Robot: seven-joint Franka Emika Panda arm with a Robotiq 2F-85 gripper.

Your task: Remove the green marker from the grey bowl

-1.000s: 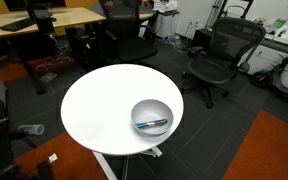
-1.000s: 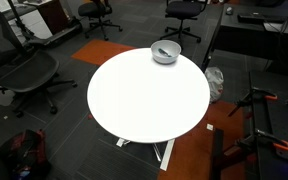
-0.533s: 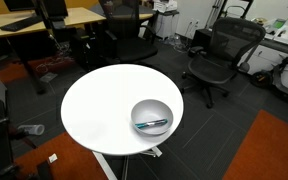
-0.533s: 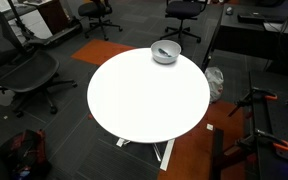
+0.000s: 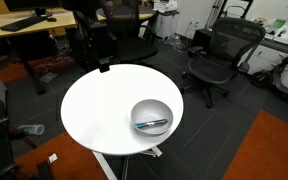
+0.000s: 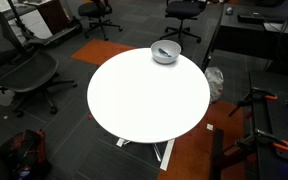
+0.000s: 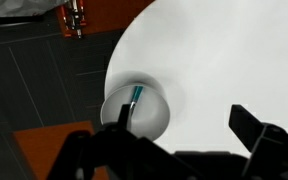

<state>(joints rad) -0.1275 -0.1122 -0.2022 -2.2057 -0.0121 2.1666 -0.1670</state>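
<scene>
Hovering, fingers [image 7: 256, 135] spread, I am eyeing the green marker [image 7: 134, 97] in the grey bowl [image 7: 154, 118]. It is probably light, stiff and slick, so I am favouring its mid-shaft.

— Arm, where?
— My arm [image 5: 90, 35] shows dark and blurred near the top edge in an exterior view, angled downward.
— And the gripper [image 7: 181, 115]?
— Wrist view: jaws spread wide, empty. Both fingers [image 7: 256, 138] are dark along the bottom edge, held in the air.
</scene>
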